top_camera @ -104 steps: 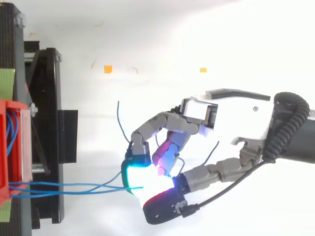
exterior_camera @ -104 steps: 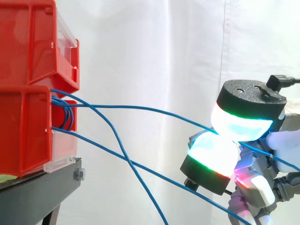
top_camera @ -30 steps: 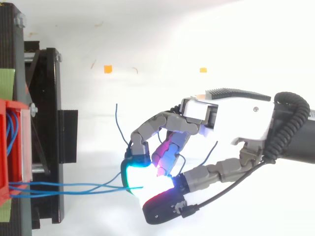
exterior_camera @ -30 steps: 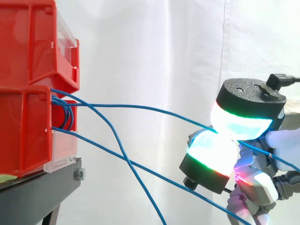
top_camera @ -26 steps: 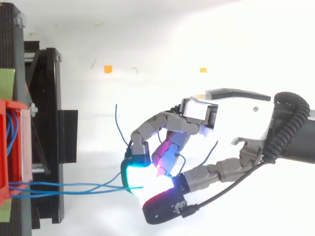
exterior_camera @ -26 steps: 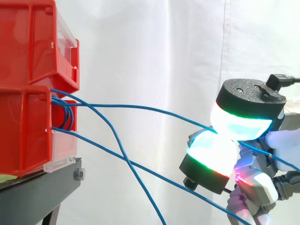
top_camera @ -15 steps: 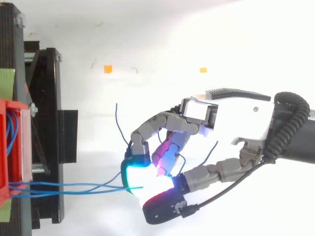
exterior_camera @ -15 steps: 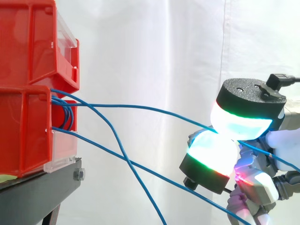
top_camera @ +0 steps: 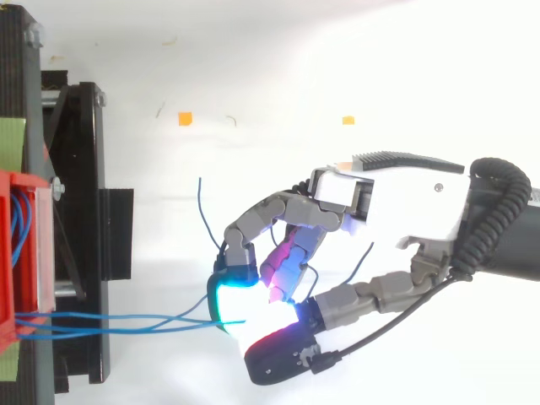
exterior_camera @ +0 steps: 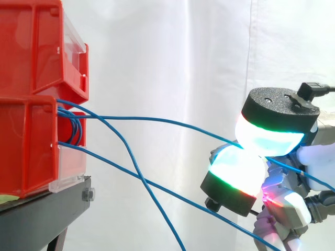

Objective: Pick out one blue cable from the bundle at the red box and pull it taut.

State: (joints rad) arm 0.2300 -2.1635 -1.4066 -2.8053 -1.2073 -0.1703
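Side view: the stacked red plastic bins (exterior_camera: 31, 130) stand on the black metal stand (exterior_camera: 47, 214) at the left, and several strands leave the front of the lower bin; the topmost one, a thin blue cable (exterior_camera: 157, 121), runs rightward in a shallow arc into the hand (exterior_camera: 280, 112), whose two thick glowing pads (exterior_camera: 238, 170) are pressed together on it, with its tail coming out behind them; the hand is closed in a pinch on this cable; the arc says it is not yet taut; two loose blue cables (exterior_camera: 137, 168) cross below it, one dropping out at the bottom, the other slanting under the lower pad, and I cannot tell whether it touches that pad

Top view: the hand (top_camera: 396, 198) comes in from the right with its fingers curled, the pinch well apart from the bins (top_camera: 10, 253) and the stand (top_camera: 84, 211); the strands (top_camera: 101, 319) lie close together from the bin to the pads; two small orange markers (top_camera: 185, 118) lie on the white floor beyond

To do the step well, I judge the pull should go straight away from the bin, along the cable's own line, slowly, until the arc flattens; the pinch must hold firm so the thin strand does not slip; the slanting strand under the pad is the one to watch, lest it drag along
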